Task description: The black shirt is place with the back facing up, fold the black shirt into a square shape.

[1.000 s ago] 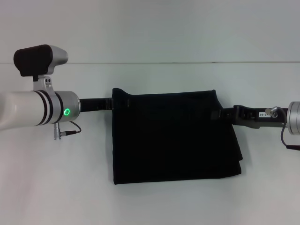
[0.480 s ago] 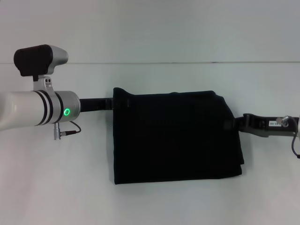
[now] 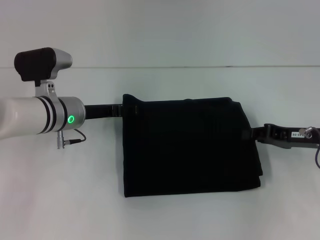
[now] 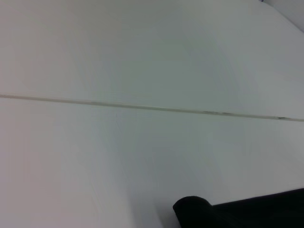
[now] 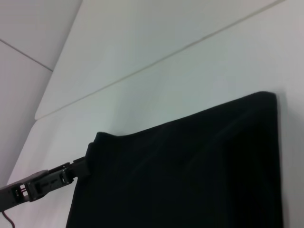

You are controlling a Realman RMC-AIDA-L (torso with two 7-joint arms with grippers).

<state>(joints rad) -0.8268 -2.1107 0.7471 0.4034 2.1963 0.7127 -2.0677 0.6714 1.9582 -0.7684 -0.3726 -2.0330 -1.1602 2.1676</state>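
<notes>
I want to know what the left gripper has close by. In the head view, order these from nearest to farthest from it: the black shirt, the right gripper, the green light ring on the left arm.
From the left gripper:
1. Black shirt, touching it at the upper left corner.
2. Green light ring, back along the left arm.
3. Right gripper, across the shirt at its right edge.

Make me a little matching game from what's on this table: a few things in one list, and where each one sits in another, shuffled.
Things:
1. black shirt
2. left gripper
3. right gripper
4. green ring light

Places:
A. at the shirt's right edge, arm reaching in from the right
B. on the white left arm's wrist
C. folded in a near-square block, flat on the white table
D. at the shirt's far left corner

Pairs: 1-C, 2-D, 3-A, 4-B
</notes>
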